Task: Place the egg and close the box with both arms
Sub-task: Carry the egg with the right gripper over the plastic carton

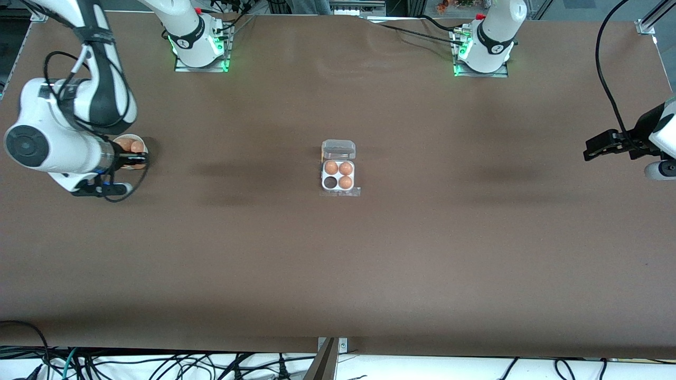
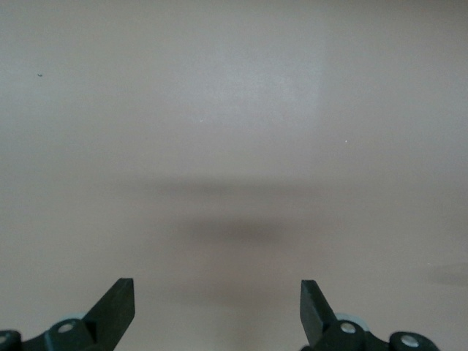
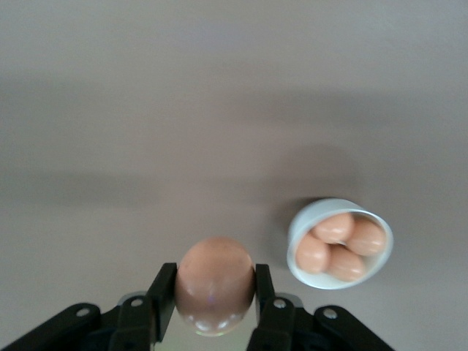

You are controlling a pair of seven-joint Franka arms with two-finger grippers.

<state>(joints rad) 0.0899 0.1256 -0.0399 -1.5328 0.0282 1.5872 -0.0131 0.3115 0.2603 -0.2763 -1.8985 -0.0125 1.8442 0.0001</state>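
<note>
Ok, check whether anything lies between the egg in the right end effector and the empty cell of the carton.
Nothing visible does. The right end effector holds the egg near the bowl; only bare table lies between it and the egg carton, whose lid is open and empty cell uncovered.

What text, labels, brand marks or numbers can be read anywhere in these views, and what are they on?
None can be read.
Dark round marks on both arm bases: too small to read.
The box, the bowl, the eggs and the brown table: no print visible.
The egg in the right end effector: unmarked.
The left wrist view shows only table and the open left end effector.
</note>
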